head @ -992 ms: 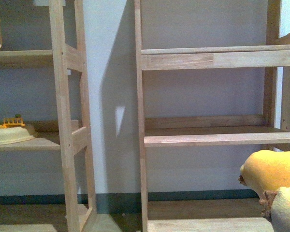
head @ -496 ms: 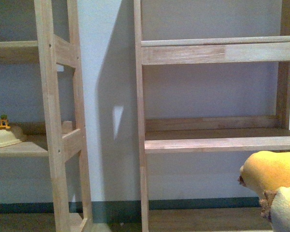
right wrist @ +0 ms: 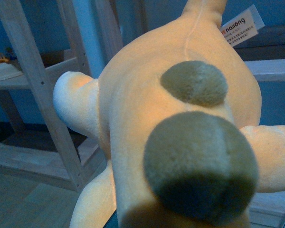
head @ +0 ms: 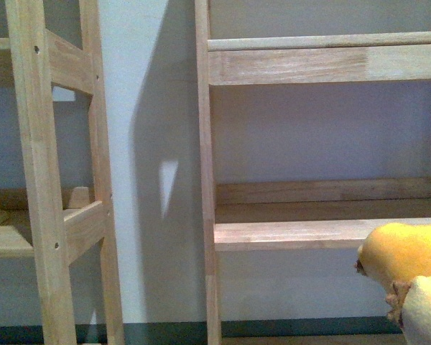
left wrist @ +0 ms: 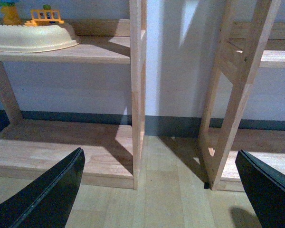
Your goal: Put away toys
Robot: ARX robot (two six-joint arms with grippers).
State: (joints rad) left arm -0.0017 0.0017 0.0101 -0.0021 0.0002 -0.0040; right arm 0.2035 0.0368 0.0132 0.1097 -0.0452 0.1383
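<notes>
Orange-yellow soft plush animal [head: 406, 260] is at lower right of the front view, overlapping the pale wooden shelf board [head: 287, 234], and fills the right wrist view. Left claw [left wrist: 157, 153] spread wide, empty. Right claw closed on plush, holding it up.

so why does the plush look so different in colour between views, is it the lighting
Right wrist view: blue cast over the wall, the plush toy pale peach, filling the frame, its near end soft. Front view: warmer, the plush toy orange-yellow, cropped at the corner; an upright shadows the wall. Likely camera colour, not lighting.
</notes>
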